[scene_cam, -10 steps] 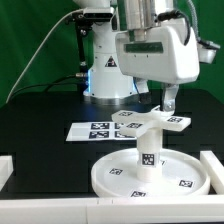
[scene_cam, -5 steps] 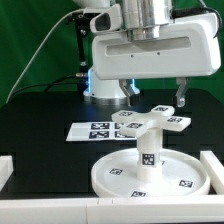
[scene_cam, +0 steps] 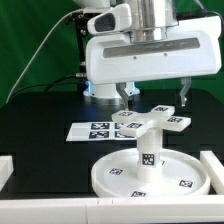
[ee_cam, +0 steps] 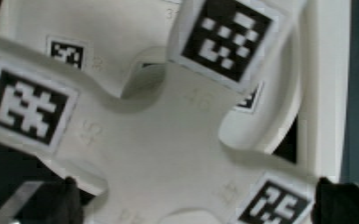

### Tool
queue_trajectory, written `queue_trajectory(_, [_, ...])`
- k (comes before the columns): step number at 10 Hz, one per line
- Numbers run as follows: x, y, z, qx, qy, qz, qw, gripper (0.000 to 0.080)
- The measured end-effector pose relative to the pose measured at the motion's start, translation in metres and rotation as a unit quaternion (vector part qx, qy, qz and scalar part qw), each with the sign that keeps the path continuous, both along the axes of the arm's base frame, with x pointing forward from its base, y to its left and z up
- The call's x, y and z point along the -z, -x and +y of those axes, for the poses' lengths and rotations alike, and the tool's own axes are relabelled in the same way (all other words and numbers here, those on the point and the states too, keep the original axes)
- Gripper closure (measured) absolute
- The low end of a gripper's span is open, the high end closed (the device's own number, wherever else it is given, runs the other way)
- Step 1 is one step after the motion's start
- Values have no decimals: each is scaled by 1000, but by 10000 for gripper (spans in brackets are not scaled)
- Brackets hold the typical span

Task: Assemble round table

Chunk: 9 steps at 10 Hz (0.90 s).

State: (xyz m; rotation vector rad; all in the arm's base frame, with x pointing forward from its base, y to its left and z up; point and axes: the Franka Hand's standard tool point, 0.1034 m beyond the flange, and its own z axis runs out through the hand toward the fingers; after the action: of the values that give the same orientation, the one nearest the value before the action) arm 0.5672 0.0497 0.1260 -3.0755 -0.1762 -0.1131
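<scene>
The round disc lies flat near the front of the black table. The short leg stands upright on its middle. The cross-shaped base sits on top of the leg, tags facing up. My gripper hangs just above the base, open, one finger on each side and touching nothing. In the wrist view the cross-shaped base fills the picture, and my gripper shows as two dark fingertips wide apart at its edge.
The marker board lies on the table behind the disc, partly hidden by the base. White rails stand at the exterior view's left and right. The arm's pedestal is at the back.
The gripper has turned about its vertical axis, from side-on to broadside to the camera, and now stands with its fingers spread above the base. The table parts have not moved.
</scene>
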Motion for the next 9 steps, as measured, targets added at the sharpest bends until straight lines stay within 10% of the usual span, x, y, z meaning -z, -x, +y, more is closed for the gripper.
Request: queue_trajectory(9, [19,8,-8,53,2,22,998,151])
